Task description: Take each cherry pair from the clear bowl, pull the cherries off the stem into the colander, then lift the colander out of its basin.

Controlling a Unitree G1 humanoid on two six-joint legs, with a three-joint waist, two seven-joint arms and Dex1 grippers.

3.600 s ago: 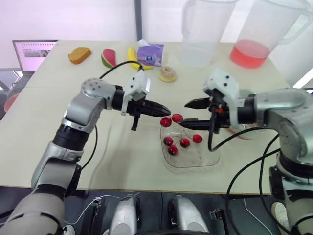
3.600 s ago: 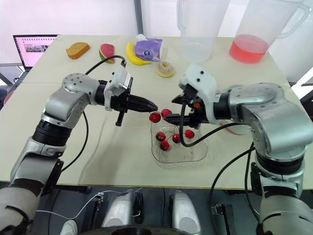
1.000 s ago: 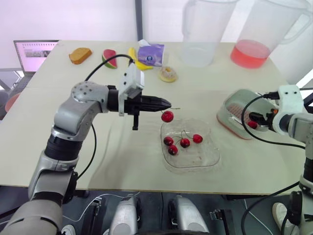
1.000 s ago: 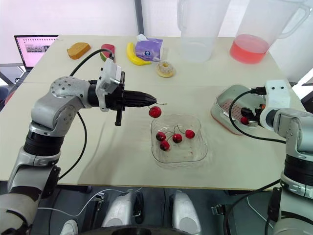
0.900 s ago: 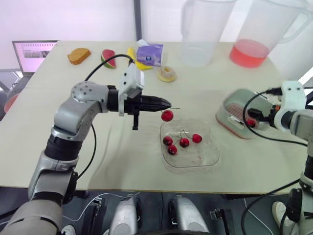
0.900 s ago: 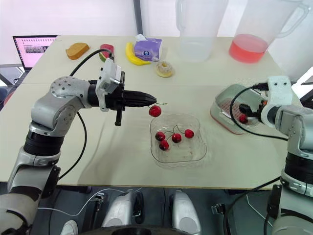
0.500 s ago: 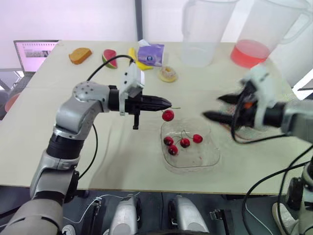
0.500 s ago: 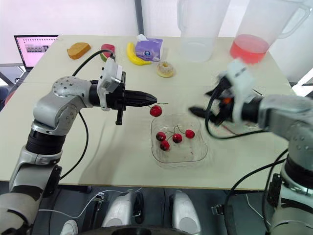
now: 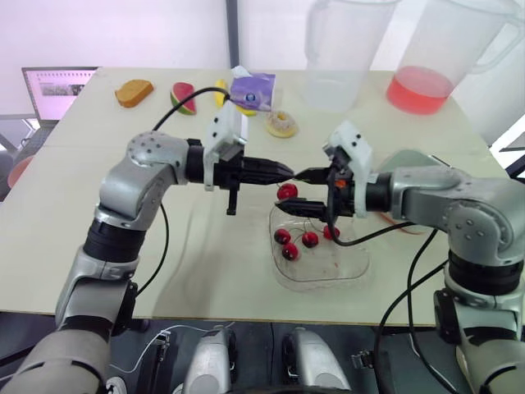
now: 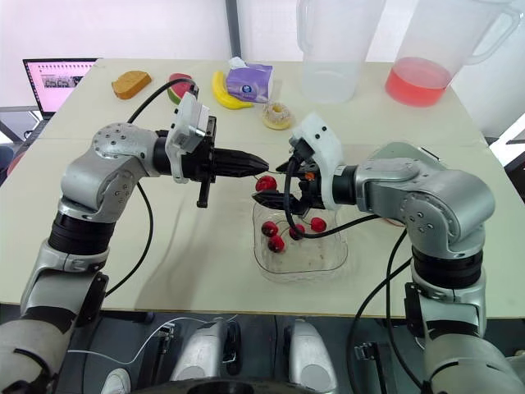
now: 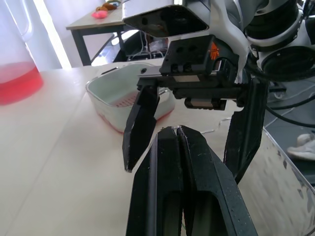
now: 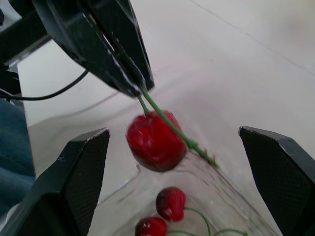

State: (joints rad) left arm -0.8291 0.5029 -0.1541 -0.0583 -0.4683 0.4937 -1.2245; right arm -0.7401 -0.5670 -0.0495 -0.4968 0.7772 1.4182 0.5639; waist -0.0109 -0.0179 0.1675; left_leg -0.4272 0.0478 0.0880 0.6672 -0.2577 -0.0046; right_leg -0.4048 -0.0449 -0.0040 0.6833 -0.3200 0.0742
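- The left hand (image 9: 283,171) is pinched fully shut on a green stem (image 12: 167,120). One red cherry (image 12: 155,140) hangs from the stem over the far left rim of the clear bowl (image 9: 353,271), which sits near the front edge of the surface.
- The right hand (image 9: 289,191) is spread wide, with one finger on each side of that cherry. It has hold of nothing.
- The step in hand looks like stripping this cherry from its stem.
- To do it well, the right fingers should close on the body of the fruit, not the stem, and gently enough not to crush it. The left hand should hold firm while the pull runs straight along the stem.
- The freed cherry belongs in the colander (image 11: 125,101), which sits in its basin (image 11: 106,88) toward the right edge.
- Stemmed cherries (image 9: 309,239) lie in the bowl, so much of the task remains.
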